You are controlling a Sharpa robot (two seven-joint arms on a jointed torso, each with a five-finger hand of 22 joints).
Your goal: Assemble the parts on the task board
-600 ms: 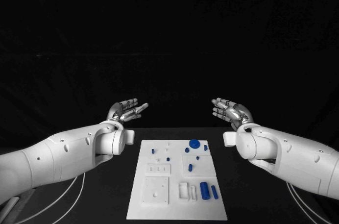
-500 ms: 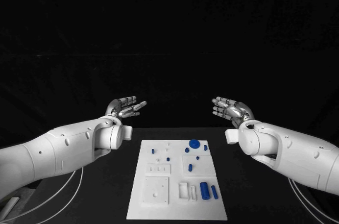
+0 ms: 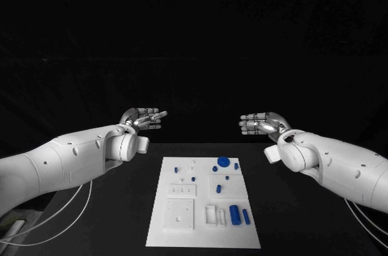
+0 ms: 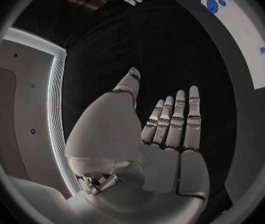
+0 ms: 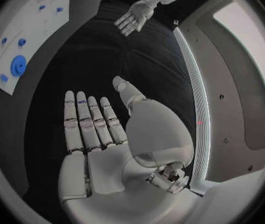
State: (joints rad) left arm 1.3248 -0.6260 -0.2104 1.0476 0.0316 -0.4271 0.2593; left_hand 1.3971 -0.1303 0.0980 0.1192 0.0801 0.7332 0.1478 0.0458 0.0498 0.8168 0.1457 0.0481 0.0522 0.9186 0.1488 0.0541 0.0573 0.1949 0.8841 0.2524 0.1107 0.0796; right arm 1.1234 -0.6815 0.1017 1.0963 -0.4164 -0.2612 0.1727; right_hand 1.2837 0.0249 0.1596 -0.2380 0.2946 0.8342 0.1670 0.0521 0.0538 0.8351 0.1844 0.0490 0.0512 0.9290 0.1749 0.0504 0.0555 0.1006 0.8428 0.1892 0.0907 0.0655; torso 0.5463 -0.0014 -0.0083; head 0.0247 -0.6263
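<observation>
The white task board lies in the middle of the black table. On it are a blue round disc, small blue pegs and two blue cylinders near its front right. My left hand hangs above the table beyond the board's far left corner, fingers straight and apart, holding nothing. My right hand hangs beyond the far right corner, empty too. The left wrist view shows the flat left palm and the board with the disc. The right wrist view shows the right palm, the disc and the left hand.
White recessed blocks and slotted fixtures stand on the board's near half. Pale cables trail on the table under the left arm, and others under the right arm.
Both hands have turned at the wrist, fingers now pointing more inward toward each other. Both stay empty. Nothing on the board has moved.
</observation>
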